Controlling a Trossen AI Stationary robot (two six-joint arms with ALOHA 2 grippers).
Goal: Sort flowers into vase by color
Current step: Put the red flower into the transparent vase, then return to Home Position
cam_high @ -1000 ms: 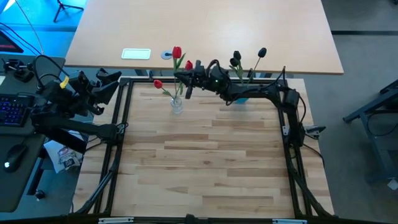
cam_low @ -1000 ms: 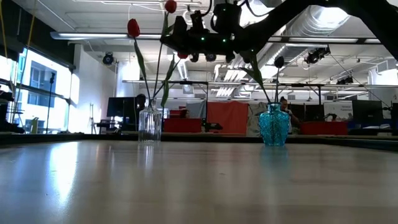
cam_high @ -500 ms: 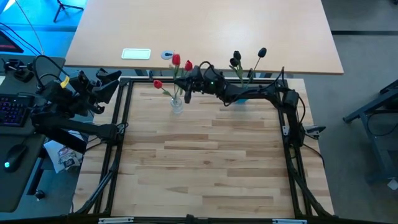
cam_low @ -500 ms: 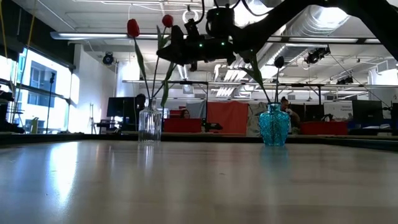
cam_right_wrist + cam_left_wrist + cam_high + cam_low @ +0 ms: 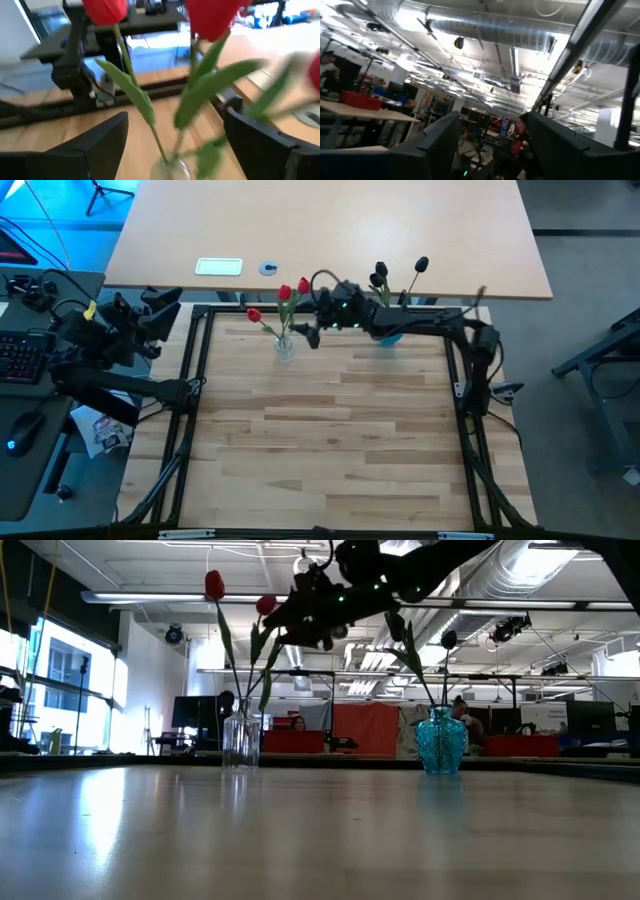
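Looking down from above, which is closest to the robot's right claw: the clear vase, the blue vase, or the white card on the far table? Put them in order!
Measured from the right gripper:
1. Clear vase, just beside it toward the left arm.
2. Blue vase, on its other side, partly under the arm.
3. White card, away on the far table.

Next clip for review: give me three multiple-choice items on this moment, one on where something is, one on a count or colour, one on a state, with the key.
1. Where do the red flowers stand?
A. In the clear glass vase
B. Flat on the table
C. In the blue vase

2. How many red heads show in the high view?
A. One
B. Three
C. Five

3. How is the right gripper?
A. Shut on a stem
B. Open, holding nothing
C. Out of sight

Key: 1 A, the stems run down into the glass vase; 2 B, three red heads rise above it; 3 B, the right wrist view shows its fingers spread either side of the stems.
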